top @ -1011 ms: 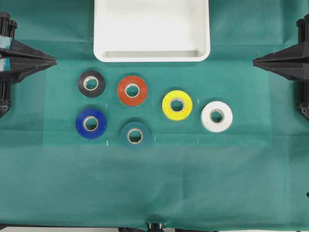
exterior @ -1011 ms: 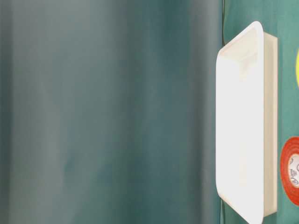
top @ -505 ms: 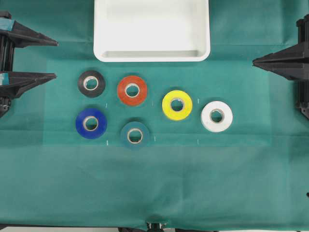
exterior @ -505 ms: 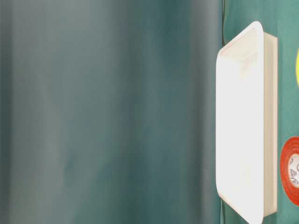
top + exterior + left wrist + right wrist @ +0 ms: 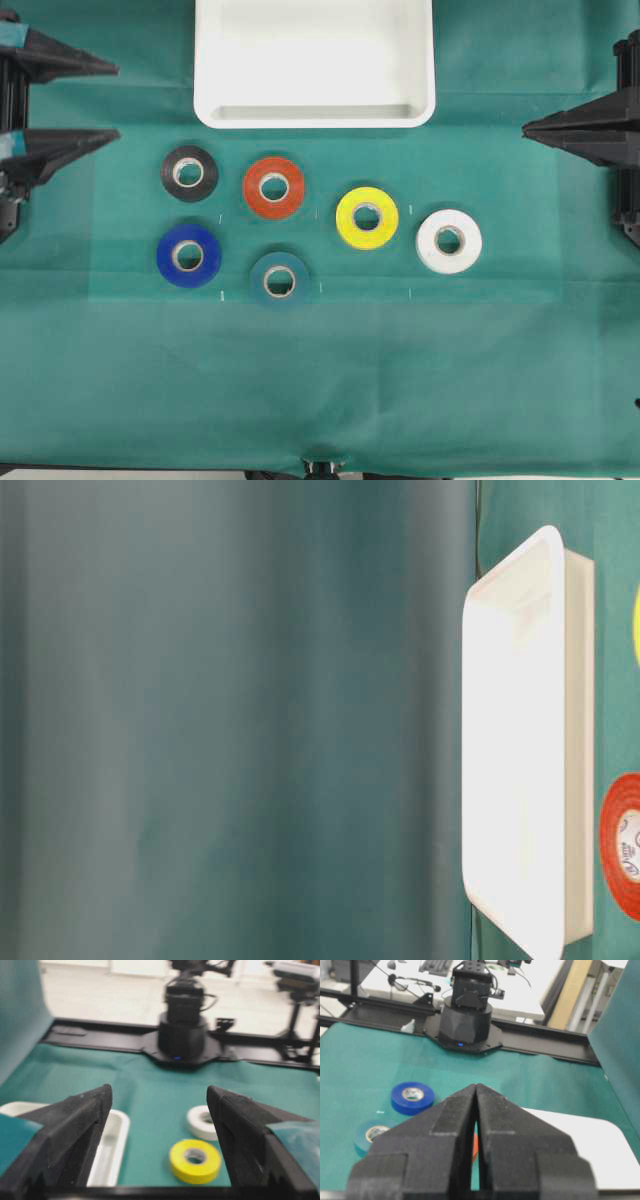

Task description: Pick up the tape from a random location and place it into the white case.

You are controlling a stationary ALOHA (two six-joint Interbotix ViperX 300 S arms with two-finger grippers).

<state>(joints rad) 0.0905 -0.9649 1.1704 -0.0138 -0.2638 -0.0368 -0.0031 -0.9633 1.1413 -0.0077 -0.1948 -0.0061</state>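
Observation:
The tape (image 5: 189, 173), a black roll with a pale core, lies flat on the green cloth at the left end of the upper row. Behind the rolls sits the white case (image 5: 315, 117), with nothing in it; it also shows side-on in the table-level view (image 5: 520, 740). My left gripper (image 5: 118, 100) is open at the left edge, a little left of and behind the tape, with nothing between its fingers. In the left wrist view the gripper (image 5: 159, 1095) frames the case's corner (image 5: 112, 1140); the tape is out of that view. My right gripper (image 5: 527, 127) is shut at the right edge (image 5: 476, 1086).
Other rolls lie on the cloth: orange (image 5: 274, 187), blue (image 5: 189, 255), dark teal (image 5: 279, 280), yellow (image 5: 367, 217) and white (image 5: 449, 241). A green backdrop fills most of the table-level view. The opposite arm's base (image 5: 182, 1035) stands across the table.
My left gripper has gone from shut to wide open while staying at the left edge. The right gripper, the rolls and the case have not moved.

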